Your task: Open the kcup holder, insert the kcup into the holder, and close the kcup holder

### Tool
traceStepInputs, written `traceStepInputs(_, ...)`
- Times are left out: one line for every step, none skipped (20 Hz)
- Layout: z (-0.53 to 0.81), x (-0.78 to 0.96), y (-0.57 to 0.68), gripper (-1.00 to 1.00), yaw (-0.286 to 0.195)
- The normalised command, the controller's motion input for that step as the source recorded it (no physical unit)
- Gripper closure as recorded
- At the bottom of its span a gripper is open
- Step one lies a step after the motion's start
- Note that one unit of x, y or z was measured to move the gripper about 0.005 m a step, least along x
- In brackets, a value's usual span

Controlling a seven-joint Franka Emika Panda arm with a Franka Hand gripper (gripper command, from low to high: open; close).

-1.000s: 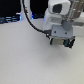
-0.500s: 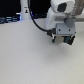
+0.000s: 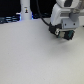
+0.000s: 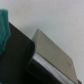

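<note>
Outwardly, exterior view: arm at 1 o'clock, pincer (image 3: 63,35) low over pale surface (image 3: 30,60); jaw gap unreadable, a green fleck there may be kcup. Holder not identifiable; white post (image 3: 25,10) at 11 o'clock. Progress unclear.

Wrist view: black body (image 4: 17,57), likely holder, grey panel (image 4: 52,50), teal blur (image 4: 4,30) at 9 o'clock; all smeared.

Bench (image 3: 30,55): pale, plain, w/ a faint grey-lilac cast, fills most of the exterior view. At its far edge, exterior view's left, a white post stands upright, next to dark clutter (image 3: 9,20) too blurred to ID. Wrist view shows a pale patch of surface, prob. the same bench, w/ a dark boxy edge (image 4: 17,55) against it.
</note>
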Motion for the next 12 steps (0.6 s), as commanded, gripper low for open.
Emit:
traceStepInputs(0.01, -0.75, 0.46, -1.0, 0.07)
traceStepInputs(0.01, -0.74, 0.46, -1.0, 0.069)
traceStepInputs(0.01, -0.75, 0.46, -1.0, 0.07)
traceStepInputs(0.01, -0.74, 0.44, -1.0, 0.077)
traceStepInputs(0.01, -0.74, 0.42, -1.0, 0.084)
traceStepInputs(0.0, -0.79, 0.39, -1.0, 0.086)
traceStepInputs(0.0, -0.77, 0.38, -1.0, 0.085)
traceStepInputs(-0.01, -0.78, 0.38, -1.0, 0.085)
traceStepInputs(-0.01, -0.78, 0.38, -1.0, 0.086)
traceStepInputs(-0.01, -0.78, 0.38, -1.0, 0.085)
traceStepInputs(-0.02, -0.75, 0.39, -1.0, 0.084)
traceStepInputs(-0.01, -0.73, 0.42, -1.0, 0.082)
